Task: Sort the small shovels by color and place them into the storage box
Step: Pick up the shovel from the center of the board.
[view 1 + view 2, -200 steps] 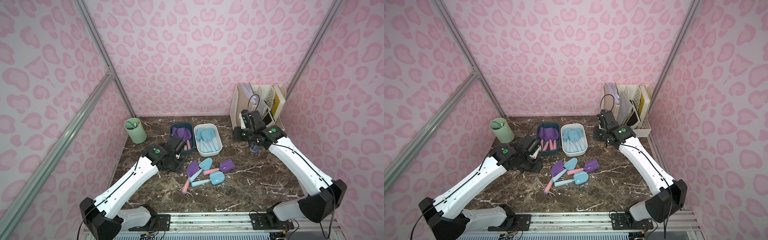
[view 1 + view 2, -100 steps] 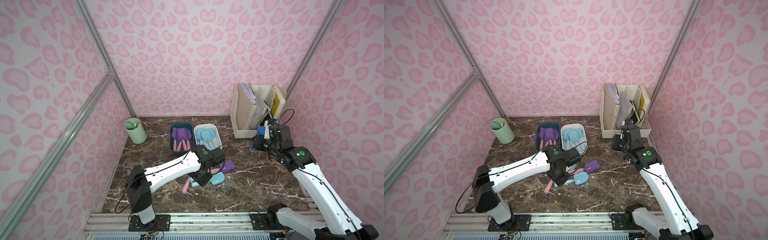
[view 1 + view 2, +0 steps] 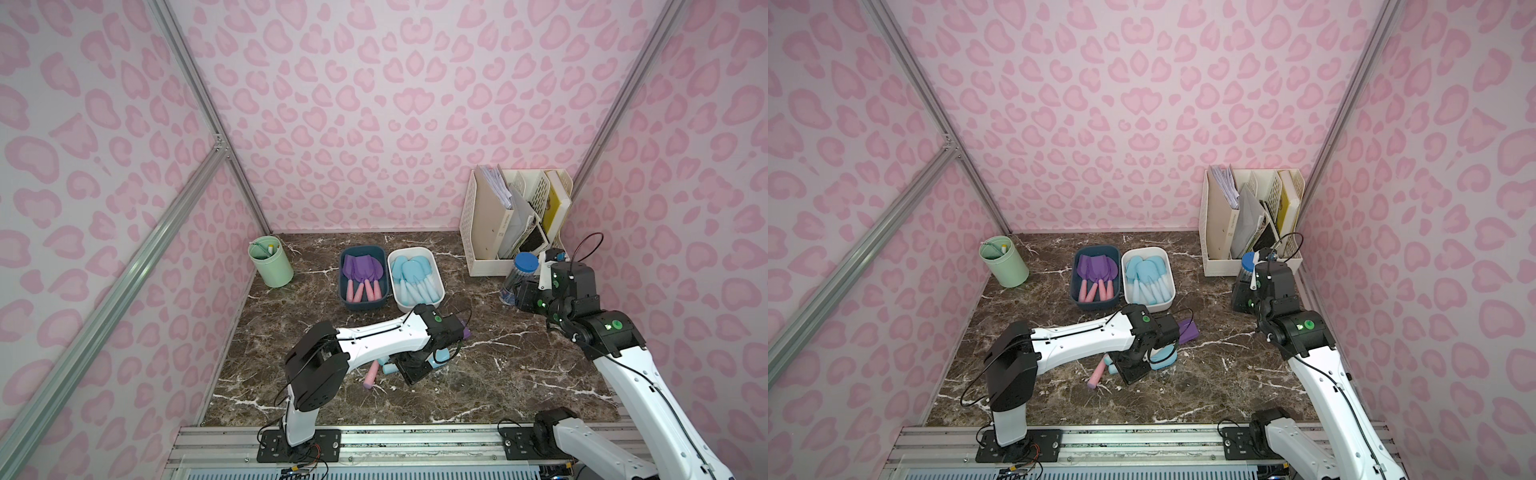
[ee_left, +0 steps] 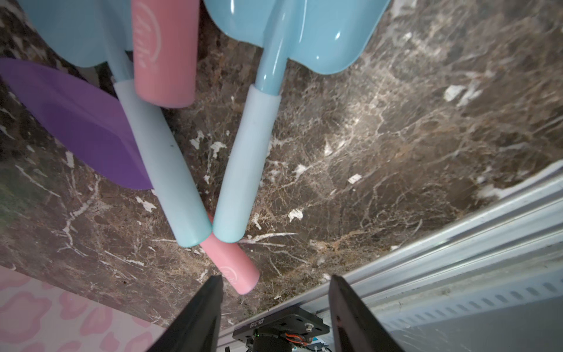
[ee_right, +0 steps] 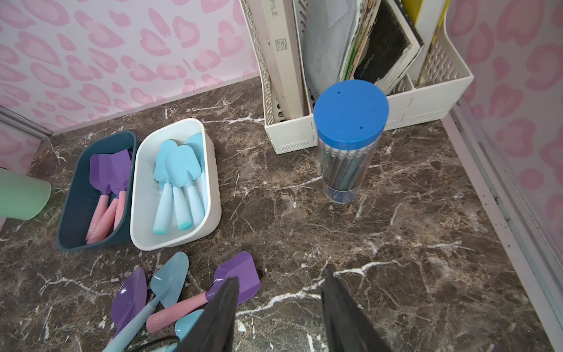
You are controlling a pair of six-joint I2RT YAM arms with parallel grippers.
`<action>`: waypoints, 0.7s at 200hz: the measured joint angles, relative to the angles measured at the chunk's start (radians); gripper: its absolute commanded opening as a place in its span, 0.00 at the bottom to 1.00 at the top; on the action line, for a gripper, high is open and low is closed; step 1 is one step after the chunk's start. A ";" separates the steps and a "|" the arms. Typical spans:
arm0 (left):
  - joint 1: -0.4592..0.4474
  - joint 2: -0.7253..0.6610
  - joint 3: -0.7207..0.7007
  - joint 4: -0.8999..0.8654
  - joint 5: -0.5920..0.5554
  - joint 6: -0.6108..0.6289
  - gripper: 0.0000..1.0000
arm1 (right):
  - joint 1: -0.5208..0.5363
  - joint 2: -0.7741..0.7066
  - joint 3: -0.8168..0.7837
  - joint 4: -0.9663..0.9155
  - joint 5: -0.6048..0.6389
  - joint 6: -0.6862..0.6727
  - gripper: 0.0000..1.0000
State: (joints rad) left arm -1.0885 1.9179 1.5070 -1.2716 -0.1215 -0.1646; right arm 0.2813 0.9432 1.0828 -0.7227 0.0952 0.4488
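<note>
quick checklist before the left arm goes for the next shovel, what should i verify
1. left claw open and empty: ok
2. pink handle just ahead of it, tip exposed: ok
3. that handle free of the others: not ok, two blue handles lie across it
4. right claw away from the loose shovels, near the blue-lidded jar: ok
5. dark blue box holds only purple shovels, white box only blue shovels: ok
</note>
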 measured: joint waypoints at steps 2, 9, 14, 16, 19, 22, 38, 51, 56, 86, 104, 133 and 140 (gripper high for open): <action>0.000 0.002 0.000 0.001 0.000 0.006 0.61 | 0.000 0.000 -0.001 0.000 -0.001 0.000 0.50; 0.000 0.007 0.000 0.007 0.000 0.014 0.61 | 0.000 -0.002 -0.003 0.001 -0.003 0.000 0.50; 0.000 0.011 0.000 0.011 0.000 0.016 0.61 | 0.000 -0.002 -0.004 0.001 -0.003 0.000 0.50; 0.000 0.013 0.000 0.013 0.000 0.018 0.61 | 0.000 -0.003 -0.004 0.001 -0.003 0.000 0.50; 0.000 0.015 0.000 0.015 -0.001 0.021 0.61 | 0.000 -0.003 -0.004 0.001 -0.003 0.000 0.50; 0.000 0.018 0.000 0.018 -0.001 0.025 0.61 | 0.000 -0.004 -0.004 0.001 -0.003 0.000 0.50; 0.000 0.035 0.000 0.026 -0.011 0.039 0.60 | -0.001 -0.006 -0.004 0.006 -0.003 0.000 0.50; 0.000 0.052 0.000 0.026 -0.023 0.058 0.60 | -0.001 -0.007 -0.005 0.008 -0.004 0.000 0.50; 0.000 0.059 0.000 0.026 -0.027 0.063 0.60 | -0.001 -0.008 -0.006 0.008 -0.006 0.000 0.50; 0.008 0.085 0.002 0.037 -0.039 0.089 0.59 | -0.001 -0.010 -0.011 0.007 -0.007 0.000 0.50; 0.015 0.097 0.008 0.044 -0.045 0.092 0.59 | -0.002 -0.010 -0.014 0.008 -0.007 0.000 0.50; 0.025 0.112 0.018 0.056 -0.051 0.115 0.59 | -0.002 -0.016 -0.023 0.010 -0.006 0.001 0.50; 0.030 0.116 0.018 0.058 -0.052 0.115 0.59 | -0.002 -0.016 -0.026 0.012 -0.006 0.001 0.50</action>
State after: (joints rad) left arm -1.0588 2.0338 1.5253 -1.2137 -0.1734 -0.0498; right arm 0.2794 0.9268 1.0573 -0.7105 0.0887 0.4496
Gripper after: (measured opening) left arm 0.593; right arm 0.502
